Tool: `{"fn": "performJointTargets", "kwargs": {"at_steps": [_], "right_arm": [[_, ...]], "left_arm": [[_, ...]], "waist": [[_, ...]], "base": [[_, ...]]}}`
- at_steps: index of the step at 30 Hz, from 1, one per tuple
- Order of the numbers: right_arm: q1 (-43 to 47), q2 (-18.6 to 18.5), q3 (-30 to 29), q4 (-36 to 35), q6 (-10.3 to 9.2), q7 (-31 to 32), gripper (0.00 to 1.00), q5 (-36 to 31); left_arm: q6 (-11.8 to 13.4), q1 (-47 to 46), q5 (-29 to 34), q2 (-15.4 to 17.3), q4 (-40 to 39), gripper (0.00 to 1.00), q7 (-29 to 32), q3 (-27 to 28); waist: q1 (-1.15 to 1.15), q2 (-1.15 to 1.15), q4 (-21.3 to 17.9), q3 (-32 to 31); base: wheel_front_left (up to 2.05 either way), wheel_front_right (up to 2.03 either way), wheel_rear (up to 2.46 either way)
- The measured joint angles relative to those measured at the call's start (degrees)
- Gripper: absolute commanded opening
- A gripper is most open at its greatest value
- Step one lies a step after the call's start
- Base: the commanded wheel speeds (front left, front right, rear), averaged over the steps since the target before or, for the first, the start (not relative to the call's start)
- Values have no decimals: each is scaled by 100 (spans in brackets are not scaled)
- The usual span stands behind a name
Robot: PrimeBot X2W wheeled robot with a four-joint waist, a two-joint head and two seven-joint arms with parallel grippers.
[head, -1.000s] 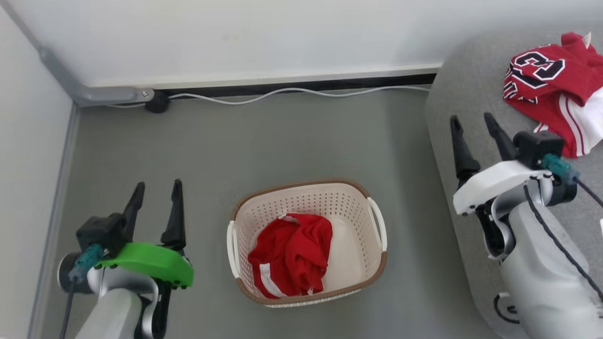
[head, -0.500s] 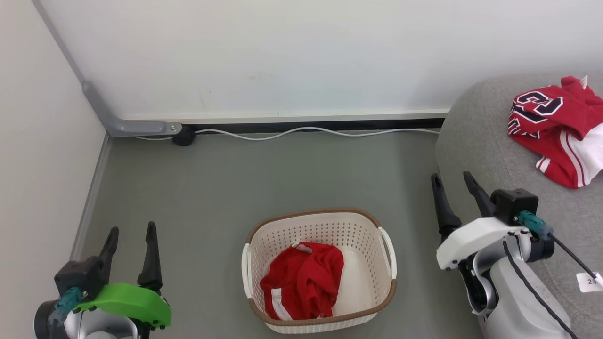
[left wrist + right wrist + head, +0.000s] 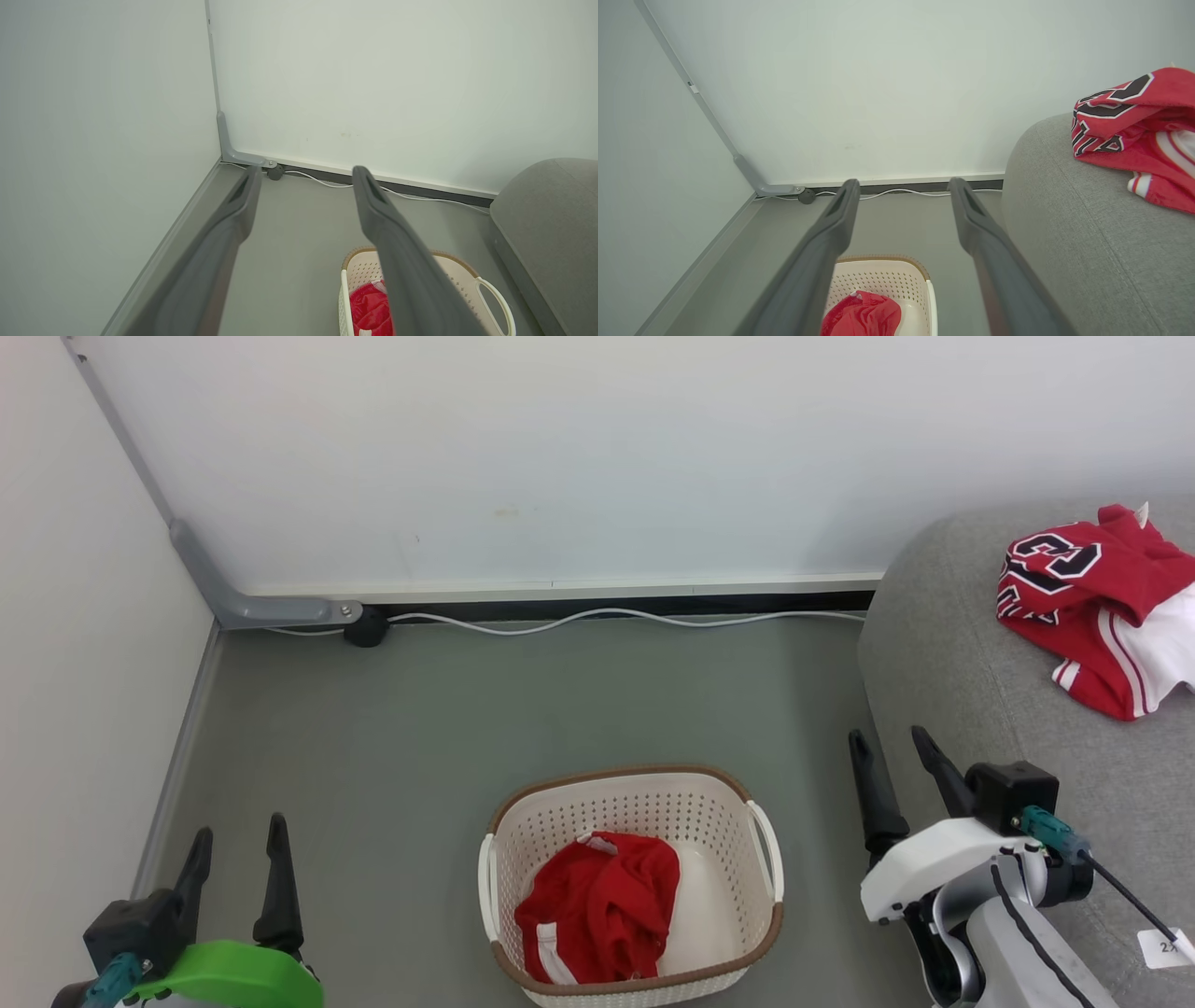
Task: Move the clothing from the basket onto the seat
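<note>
The cream basket (image 3: 761, 859) with its brown rim stands on the grey floor near the bottom middle, holding one crumpled red garment with white stripes (image 3: 602, 907). More red clothing, a jersey with black-and-white lettering (image 3: 1074, 569), lies on the grey seat (image 3: 943, 644) at the right. My left gripper (image 3: 235, 838) is open at the lower left, well left of the basket and empty. Open and empty too, my right gripper (image 3: 889, 743) stands between the basket and the seat's edge. The basket (image 3: 486, 291) and the seat (image 3: 551, 219) also show in the left wrist view, the jersey (image 3: 1134, 121) in the right wrist view.
White walls meet in a corner at the far left, with a grey conduit (image 3: 252, 609) and a white cable (image 3: 597, 616) running along the skirting. Bare grey floor (image 3: 523, 709) lies between the wall and the basket.
The whole head picture has shifted, so the camera has moved: more wall shows and the basket and grippers sit lower. Both grippers stay open and empty, and the clothing lies as before.
</note>
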Motion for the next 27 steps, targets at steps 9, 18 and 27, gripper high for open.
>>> {"fn": "performJointTargets", "kwargs": {"at_steps": [9, 18, 27], "right_arm": [[225, 26, 41, -164, -9, 0, 100, 33], [305, 27, 41, -313, -62, 0, 100, 34], [337, 27, 40, -442, -105, 0, 100, 34]], "left_arm": [[0, 232, 211, -22, -159, 100, 0, 103], [-1, 382, 264, -70, -282, 100, -1, 160], [-8, 408, 305, -120, -374, 100, -1, 226]], "waist": [[0, 0, -37, -16], [0, 0, -56, 29], [0, 0, -62, 92]], "base": [[0, 0, 0], [0, 0, 0], [0, 0, 0]]}}
